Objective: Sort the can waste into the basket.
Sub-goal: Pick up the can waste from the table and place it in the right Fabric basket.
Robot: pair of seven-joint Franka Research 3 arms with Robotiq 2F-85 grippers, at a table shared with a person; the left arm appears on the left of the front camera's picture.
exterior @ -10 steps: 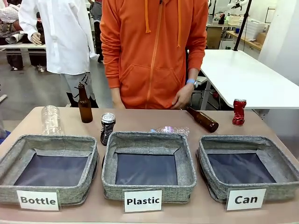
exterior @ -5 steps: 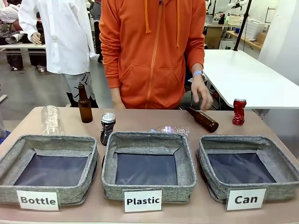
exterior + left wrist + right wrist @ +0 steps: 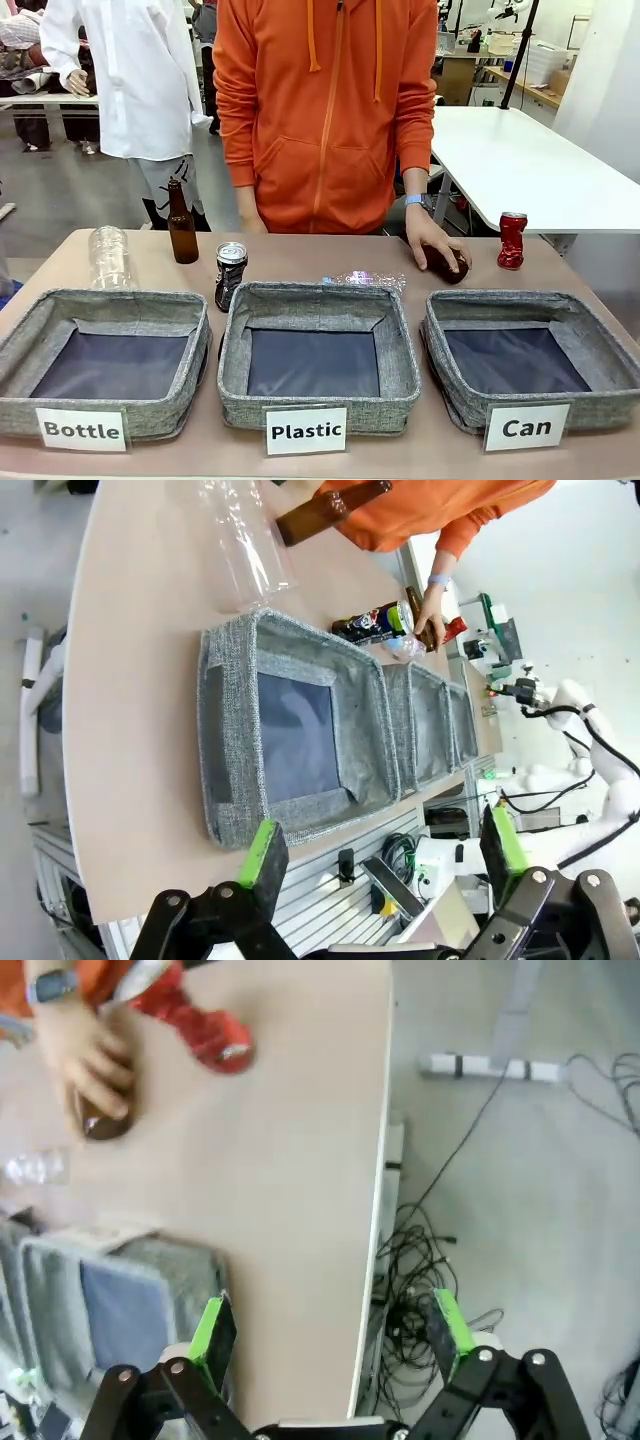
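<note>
A dented red can [image 3: 512, 240] stands upright at the table's far right, behind the grey basket labelled "Can" [image 3: 520, 298]. A dark can with a silver top [image 3: 230, 275] stands between the "Bottle" and "Plastic" bins. In the right wrist view my right gripper [image 3: 330, 1330] is open and hovers over the table's right edge, with the red can [image 3: 205, 1028] far ahead and the "Can" basket [image 3: 150, 1255] to its left. In the left wrist view my left gripper [image 3: 380, 845] is open and empty at the table's left end, far from the dark can [image 3: 375, 623].
The person's hand [image 3: 432, 240] rests on a brown bottle [image 3: 445, 265] lying beside the red can. Another brown bottle [image 3: 181, 222] and a clear plastic bottle [image 3: 108, 257] stand at the back left. A crushed plastic bottle [image 3: 365, 280] lies behind the "Plastic" bin [image 3: 315, 295]. The "Bottle" bin [image 3: 105, 300] is on the left.
The person's hand has come down from waist height onto the lying brown bottle. The cans, the bins and my left gripper have stayed still; my right gripper has moved down and across.
</note>
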